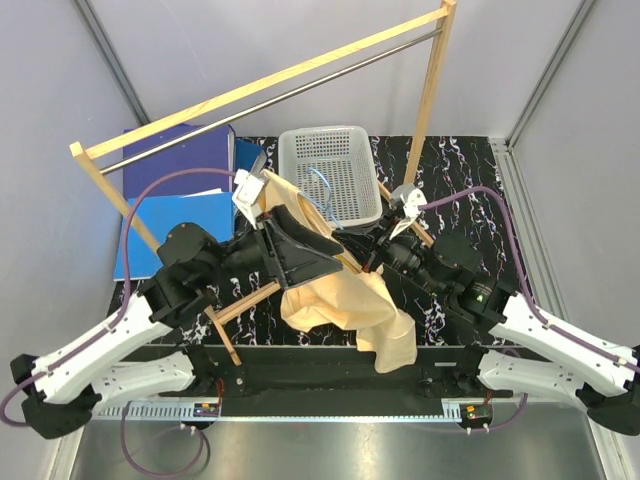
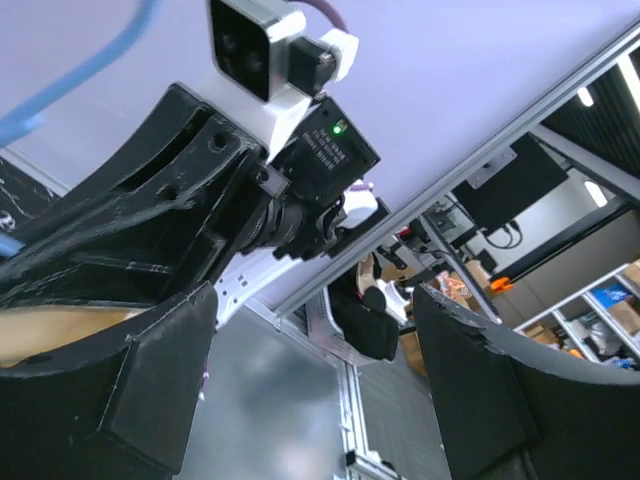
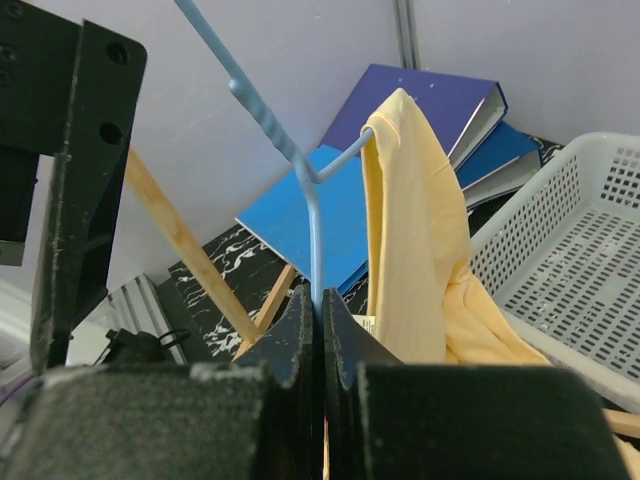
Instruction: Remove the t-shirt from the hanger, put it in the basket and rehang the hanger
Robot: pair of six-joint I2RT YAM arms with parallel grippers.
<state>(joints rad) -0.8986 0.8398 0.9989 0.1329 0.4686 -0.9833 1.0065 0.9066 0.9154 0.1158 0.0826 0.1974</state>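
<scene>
From above, the soft pale peach-orange t-shirt hangs in the air between the two arms, over the near part of the black white-veined table, and its lower folds drop past the table's front edge. The left tool lies against the shirt's upper part, and the right tool meets it from the other side. A bit of the thin light-blue wire hanger shows in front of the white plastic mesh basket. The basket stands behind the shirt, under the large wooden rack with its metal rod. Blue ring binders lie at the back left. In the left wrist view, the left tool's black fingers stand wide apart with only background showing in the gap, so it grips nothing. A strip of peach cloth shows at the lower left, below the other arm's black tool. In the right wrist view, the right tool's jaws are pressed together on one of the hanger's wire shoulder arms, just below the twisted neck. The hook runs up and to the left. The shirt is draped over the hanger arm that branches right, and it falls in a long fold beside the tool, in front of the binders and next to the basket.
</scene>
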